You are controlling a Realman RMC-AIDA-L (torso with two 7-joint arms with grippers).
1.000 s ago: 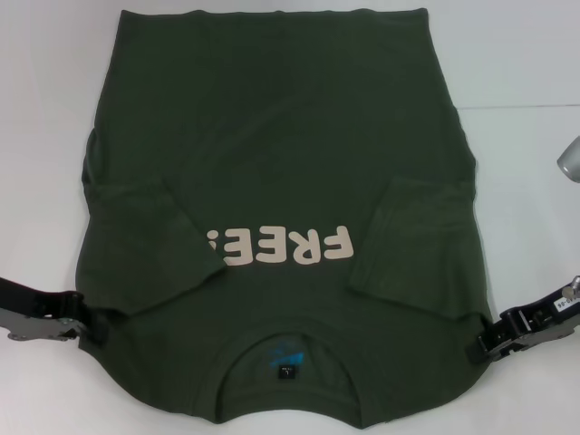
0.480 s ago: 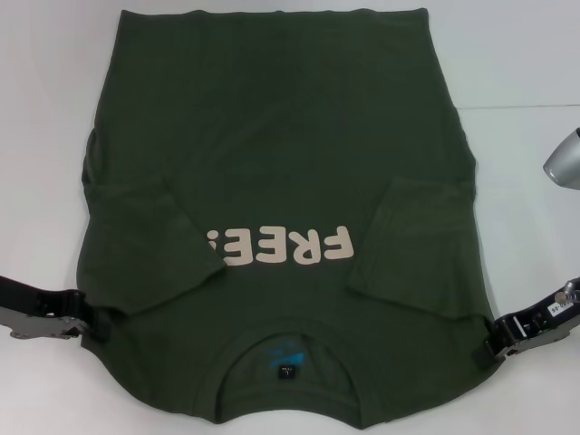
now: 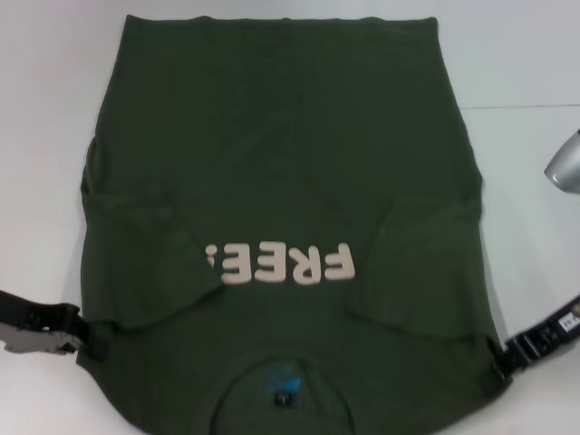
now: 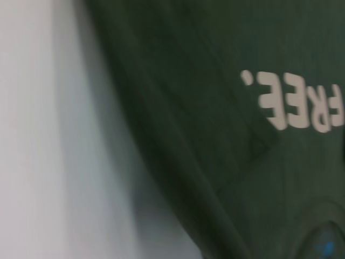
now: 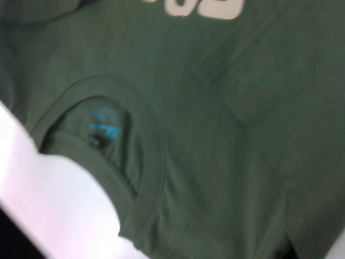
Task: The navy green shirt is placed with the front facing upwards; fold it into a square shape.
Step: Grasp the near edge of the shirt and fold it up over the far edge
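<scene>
Nearest me, my left gripper (image 3: 86,337) and my right gripper (image 3: 504,359) sit at the two shoulder corners of the navy green shirt (image 3: 281,181); whether either pinches cloth I cannot tell. The collar (image 3: 283,385) lies between them. Beyond it both sleeves are folded inward beside the FREE! lettering (image 3: 283,264). The hem lies farthest on the white table (image 3: 526,72).

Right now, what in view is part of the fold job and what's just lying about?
Job:
- shirt, sleeves folded in, collar nearest the robot
- left gripper at its left shoulder edge
- right gripper at its right shoulder edge

Lying about:
- grey metal thing at the right edge
- white table
</scene>
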